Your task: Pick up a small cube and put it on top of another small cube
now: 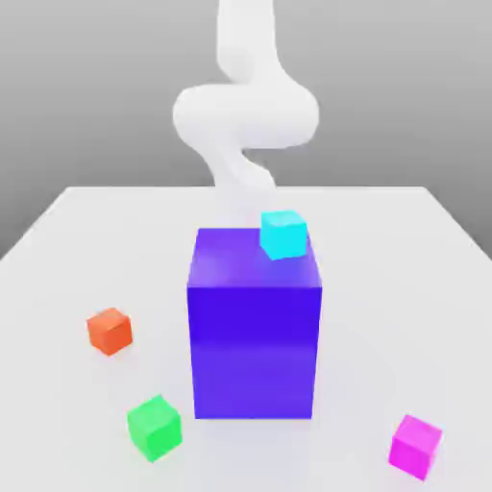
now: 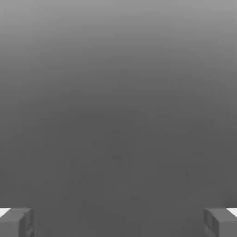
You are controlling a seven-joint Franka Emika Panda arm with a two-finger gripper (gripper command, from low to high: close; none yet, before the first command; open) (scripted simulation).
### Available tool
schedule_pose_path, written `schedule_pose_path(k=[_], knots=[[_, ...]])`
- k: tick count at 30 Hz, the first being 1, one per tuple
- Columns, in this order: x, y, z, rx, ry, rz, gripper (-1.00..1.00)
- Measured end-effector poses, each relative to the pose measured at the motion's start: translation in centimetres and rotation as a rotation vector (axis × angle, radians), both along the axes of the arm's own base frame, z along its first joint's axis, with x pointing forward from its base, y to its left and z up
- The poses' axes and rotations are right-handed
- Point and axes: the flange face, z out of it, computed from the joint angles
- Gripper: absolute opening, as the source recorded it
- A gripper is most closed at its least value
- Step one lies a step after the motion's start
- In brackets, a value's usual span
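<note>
- Gripper (image 2: 118,224) is wide open in the hand view, with one gray finger (image 2: 16,222) at each side and nothing between them.
- Behind the two fingers there is just plain gray.
- White robot arm (image 1: 245,115) stands at the far side of the table (image 1: 413,279) in the exterior view, at about 12 o'clock from the big block.
- A big blue-violet block (image 1: 255,336) stands upright in the middle of the white table.
- A cyan cube (image 1: 283,234) sits on top of the big block, touching it, near the far corner on the exterior view's right. It is turned a bit.
- The small pink cube (image 1: 415,446) rests on the table at about 4 o'clock from the big block, well apart from it, near the front edge.
- The small green cube (image 1: 154,427) rests on the table at about 8 o'clock from the big block, near it but not touching.
- The pink cube and the green cube are well apart, with the big block's front between them.
- An orange cube (image 1: 110,331) rests on the table at about 9 o'clock from the big block, apart from it and farther back than the green cube.
- All the cubes have plain sides with no letters or marks that I can read.
- None of the things here is a box or bowl that holds something inside.
</note>
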Motion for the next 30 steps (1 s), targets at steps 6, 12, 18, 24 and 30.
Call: schedule_pose_path(k=[6,12,18,24,30], knots=[[6.6,4.4,-9.5,-0.089,0.159,0.166,0.0],[10.2,9.2,-19.9,-0.17,0.309,0.34,0.0],[10.9,14.3,-31.1,-0.245,0.454,0.534,0.0],[8.9,18.2,-42.3,-0.307,0.597,0.722,0.0],[6.8,20.0,-51.8,-0.335,0.675,0.829,0.0]])
